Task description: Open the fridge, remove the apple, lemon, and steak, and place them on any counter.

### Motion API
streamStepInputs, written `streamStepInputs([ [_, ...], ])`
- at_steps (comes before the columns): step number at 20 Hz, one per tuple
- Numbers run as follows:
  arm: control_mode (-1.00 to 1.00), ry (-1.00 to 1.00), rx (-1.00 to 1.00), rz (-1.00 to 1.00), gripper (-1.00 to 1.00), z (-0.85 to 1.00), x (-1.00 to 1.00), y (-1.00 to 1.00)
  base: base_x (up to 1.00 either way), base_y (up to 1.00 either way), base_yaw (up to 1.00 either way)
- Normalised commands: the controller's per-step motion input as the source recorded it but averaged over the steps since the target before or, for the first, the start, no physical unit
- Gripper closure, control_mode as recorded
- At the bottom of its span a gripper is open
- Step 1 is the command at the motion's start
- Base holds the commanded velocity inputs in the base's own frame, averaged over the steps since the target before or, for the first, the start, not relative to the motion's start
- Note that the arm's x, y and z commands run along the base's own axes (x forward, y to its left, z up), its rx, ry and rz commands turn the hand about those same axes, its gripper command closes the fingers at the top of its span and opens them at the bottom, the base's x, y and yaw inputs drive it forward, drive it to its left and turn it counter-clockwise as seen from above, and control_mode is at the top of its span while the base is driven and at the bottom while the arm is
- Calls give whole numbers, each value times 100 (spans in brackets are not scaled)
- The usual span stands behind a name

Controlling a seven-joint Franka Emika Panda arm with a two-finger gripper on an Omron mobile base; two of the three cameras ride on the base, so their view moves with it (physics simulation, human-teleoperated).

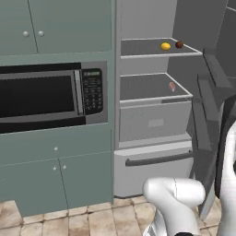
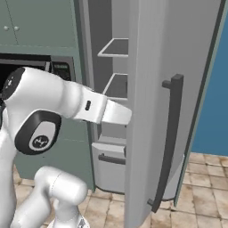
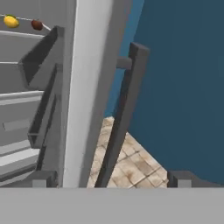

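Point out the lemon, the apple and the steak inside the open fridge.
lemon (image 1: 165, 46): left base view, middle of the fruit.
apple (image 1: 179, 44): left base view, middle of the ball.
steak (image 1: 172, 85): left base view, middle of the slab.

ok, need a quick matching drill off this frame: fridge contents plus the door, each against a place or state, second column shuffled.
Column A:
1. lemon
2. apple
3. steak
4. fridge door

Column B:
a. second shelf down, alone
b. swung open
c. top shelf, right one of the pair
d. top shelf, left one of the pair

Pairs, judged from the left base view: 1-d, 2-c, 3-a, 4-b
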Motion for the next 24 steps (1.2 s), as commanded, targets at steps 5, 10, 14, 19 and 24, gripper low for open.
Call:
streamStepInputs([
  [5, -100, 0, -9, 0, -100, 4, 4, 100, 0, 0, 0],
  [10, -100, 21, -1, -1, -100, -1, 62, 100, 0, 0, 0],
  [14, -100, 26, -1, -7, -100, 0, 96, 95, 0, 0, 0],
  [19, -100, 23, 1, -3, -100, -1, 100, 46, 0, 0, 0],
  [24, -100, 17, 6, -1, -100, -23, 100, -7, 0, 0, 0],
])
